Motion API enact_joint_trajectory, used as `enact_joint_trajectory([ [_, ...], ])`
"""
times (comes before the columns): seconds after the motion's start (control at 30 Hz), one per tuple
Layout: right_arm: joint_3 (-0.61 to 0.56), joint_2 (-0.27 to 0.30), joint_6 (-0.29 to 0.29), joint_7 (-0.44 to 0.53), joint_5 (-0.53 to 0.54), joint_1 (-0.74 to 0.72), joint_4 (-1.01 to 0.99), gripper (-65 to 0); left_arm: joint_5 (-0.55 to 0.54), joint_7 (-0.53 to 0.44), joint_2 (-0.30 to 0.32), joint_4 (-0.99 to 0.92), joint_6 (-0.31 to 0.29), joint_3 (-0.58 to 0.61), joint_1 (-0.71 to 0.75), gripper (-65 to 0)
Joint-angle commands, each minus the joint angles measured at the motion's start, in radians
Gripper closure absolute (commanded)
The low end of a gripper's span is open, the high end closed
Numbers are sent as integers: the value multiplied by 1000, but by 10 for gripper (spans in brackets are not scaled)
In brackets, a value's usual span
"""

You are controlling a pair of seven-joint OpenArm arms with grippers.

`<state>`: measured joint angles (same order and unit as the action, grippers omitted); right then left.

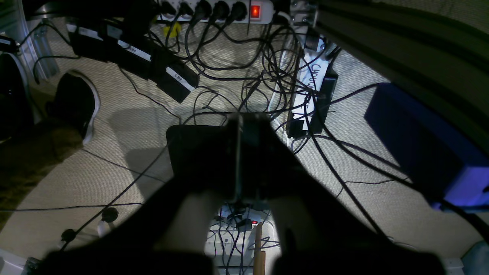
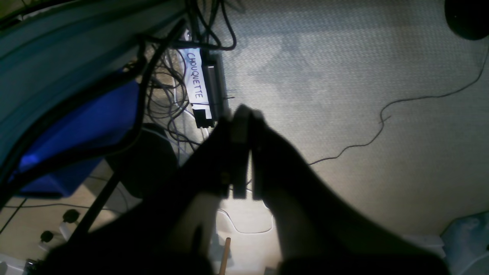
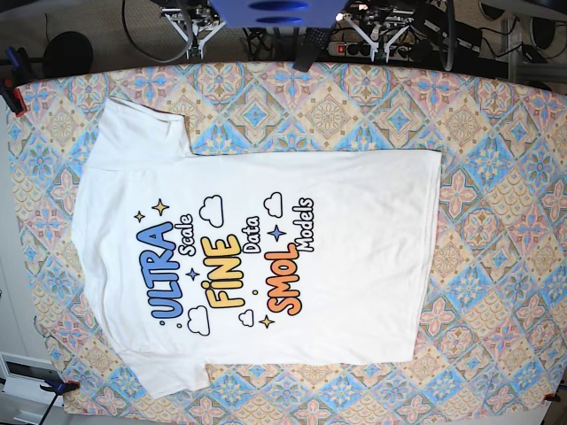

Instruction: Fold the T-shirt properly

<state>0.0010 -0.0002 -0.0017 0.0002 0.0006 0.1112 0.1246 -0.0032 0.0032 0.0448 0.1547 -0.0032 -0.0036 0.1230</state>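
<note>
A white T-shirt [image 3: 266, 257] lies spread flat, printed side up, on a surface [image 3: 496, 177] covered with a patterned cloth of blue, orange and cream tiles. It sits roughly in the middle of the surface, slightly toward the left in the base view, with patterned cloth showing on all sides. Judging from how smoothly it lies, with both sleeves out and no fold in it yet, it seems laid out as the starting position for folding.

The shirt's long axis runs left to right across the base view. The shoulders and sleeves are at the left, one sleeve toward the far edge and one toward the near edge, and the straight hem is at the right. The colourful lettering runs sideways, reading from the near edge toward the far edge.

Both arms appear at the far edge of the base view. Both wrist cameras look down at a carpeted floor [image 2: 344, 95] beside the surface, strewn with cables [image 1: 275, 68] and a power strip [image 1: 221, 9], which suggests the arms hang parked away from the shirt. The left gripper [image 1: 238, 126] shows as a dark shape with its jaws clenched together, grasping nothing. The right gripper [image 2: 240, 114] is likewise clenched and empty. No fold has begun.
</note>
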Motion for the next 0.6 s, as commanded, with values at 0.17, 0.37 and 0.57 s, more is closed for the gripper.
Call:
enact_joint_trajectory([
  [0.17,1,1,-1,4,0,5,0,0,-2,-6,4,3,4,1,7,-7],
  [0.37,1,1,-1,2,0,5,0,0,-2,-6,4,3,4,1,5,-7],
  [0.57,1,1,-1,1,0,5,0,0,-2,-6,4,3,4,1,7,-7],
])
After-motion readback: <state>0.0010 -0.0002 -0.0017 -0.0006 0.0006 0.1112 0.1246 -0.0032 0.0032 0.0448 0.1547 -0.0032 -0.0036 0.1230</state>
